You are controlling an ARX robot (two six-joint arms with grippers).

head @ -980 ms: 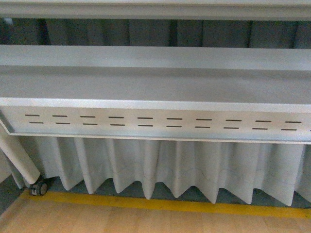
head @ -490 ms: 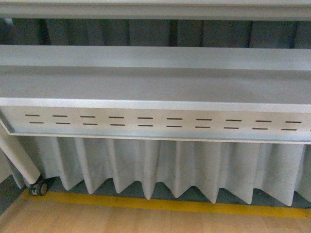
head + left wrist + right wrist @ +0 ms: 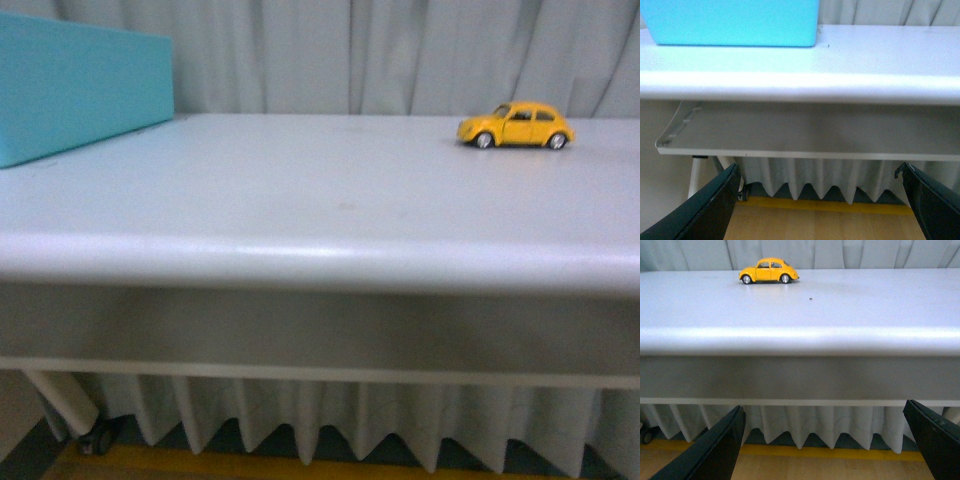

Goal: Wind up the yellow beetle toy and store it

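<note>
The yellow beetle toy stands on its wheels at the far right of the white table, side-on, nose to the left. It also shows in the right wrist view, far beyond the table's front edge. A turquoise box sits at the far left of the table and shows in the left wrist view. My left gripper is open and empty, below the table's front edge. My right gripper is open and empty, also below the edge. Neither arm shows in the front view.
A grey pleated curtain hangs behind the table. Under the table hang a pleated skirt and a lower shelf. A castor wheel and a yellow floor line lie below on a wooden floor.
The front view has risen from the shelves under the table to the tabletop. The beetle toy and the turquoise box have come into sight.
</note>
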